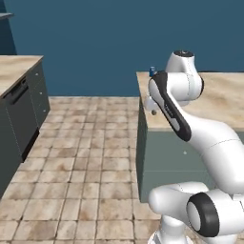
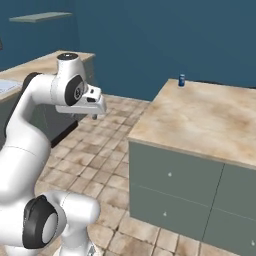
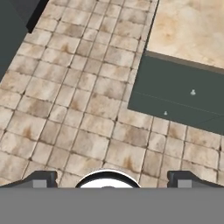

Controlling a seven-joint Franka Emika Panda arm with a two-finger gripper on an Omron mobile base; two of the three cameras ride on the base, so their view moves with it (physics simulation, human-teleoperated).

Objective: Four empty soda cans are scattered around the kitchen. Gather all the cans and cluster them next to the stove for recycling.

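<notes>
One blue soda can (image 1: 152, 71) (image 2: 181, 80) stands upright at the far corner of the island counter (image 1: 219, 102) (image 2: 200, 120). My gripper (image 1: 152, 111) (image 2: 90, 116) hangs over the tiled floor just off the island's near left corner, well short of the can, pointing down. In the hand view the gripper (image 3: 111, 181) is open, its two dark fingertips (image 3: 40, 179) wide apart with nothing between them, and below them lie floor tiles and the island's drawer front (image 3: 183, 94). The stove is out of view.
A second counter with dark cabinet fronts (image 1: 19, 105) runs along the left wall, also seen at the left in the right base view (image 2: 45, 65). Tiled floor (image 1: 86, 157) lies between it and the island. A blue wall closes the back.
</notes>
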